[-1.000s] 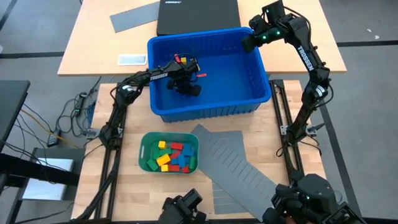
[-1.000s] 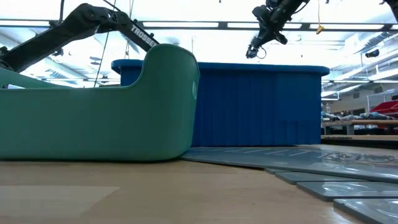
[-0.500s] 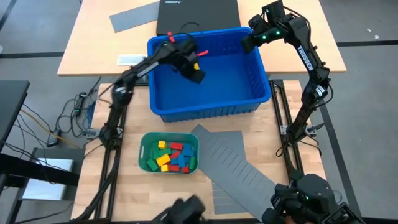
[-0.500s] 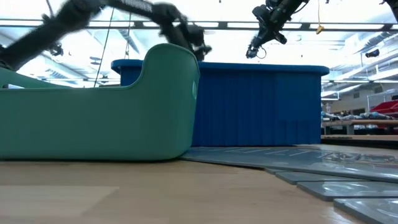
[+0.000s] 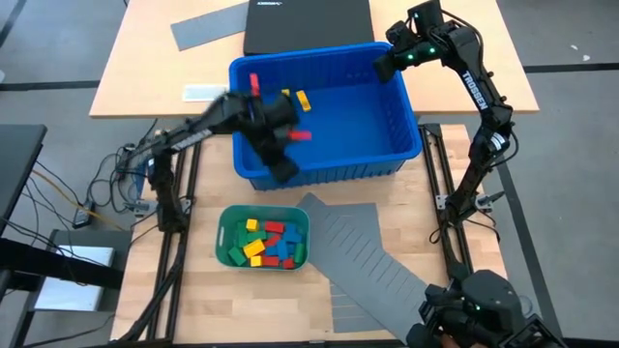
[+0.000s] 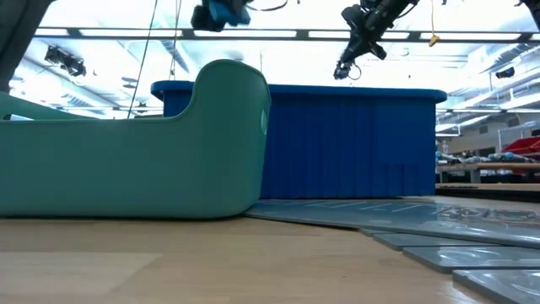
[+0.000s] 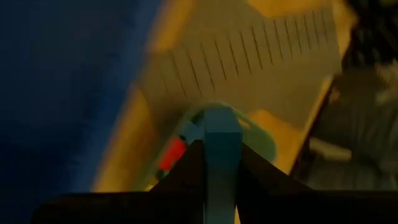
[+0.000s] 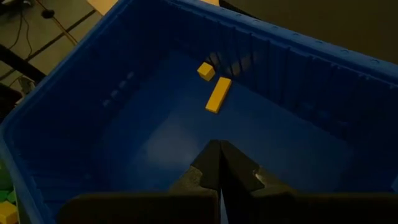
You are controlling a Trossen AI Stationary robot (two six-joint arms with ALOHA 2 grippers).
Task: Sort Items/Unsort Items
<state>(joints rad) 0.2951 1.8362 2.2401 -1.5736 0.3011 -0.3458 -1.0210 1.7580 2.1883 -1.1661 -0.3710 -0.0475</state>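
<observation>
blocks in tray, bin behind — divider beside

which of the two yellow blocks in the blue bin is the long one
The long yellow block lies nearer the right arm's jaws; the other yellow block beside it, toward the far wall, is short and stubby.

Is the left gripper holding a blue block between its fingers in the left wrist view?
Yes, the left gripper is shut on a blue block that stands up between its two dark fingers.
</observation>
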